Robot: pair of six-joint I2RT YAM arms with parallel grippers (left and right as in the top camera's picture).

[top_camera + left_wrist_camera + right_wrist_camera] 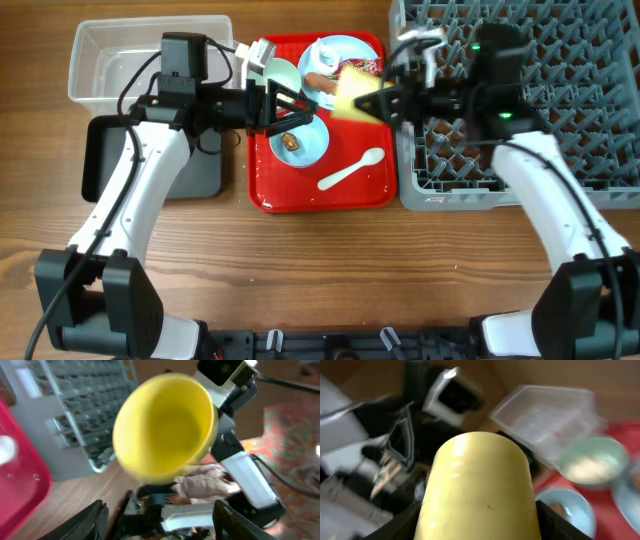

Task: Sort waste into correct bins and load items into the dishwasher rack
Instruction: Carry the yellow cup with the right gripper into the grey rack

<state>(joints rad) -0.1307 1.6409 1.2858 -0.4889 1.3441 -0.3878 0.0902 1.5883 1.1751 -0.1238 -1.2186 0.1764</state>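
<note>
My right gripper [375,100] is shut on the small yellow cup [352,98] and holds it tilted above the red serving tray's right side, next to the grey dishwasher rack [560,100]. The cup fills the right wrist view [480,490] and faces the left wrist view [165,425]. My left gripper [295,112] is open and empty over the tray, above the light blue bowl [312,148] that holds a small brown lump [291,142]. A pale green bowl [282,72], a light blue plate [335,50] with scraps and a white spoon [350,170] lie on the tray.
The red serving tray [300,197] sits at centre. The clear tub [100,60] is at the back left, and the black tray [205,172] is in front of it, partly under my left arm. White crumpled waste [262,50] lies on the light blue plate.
</note>
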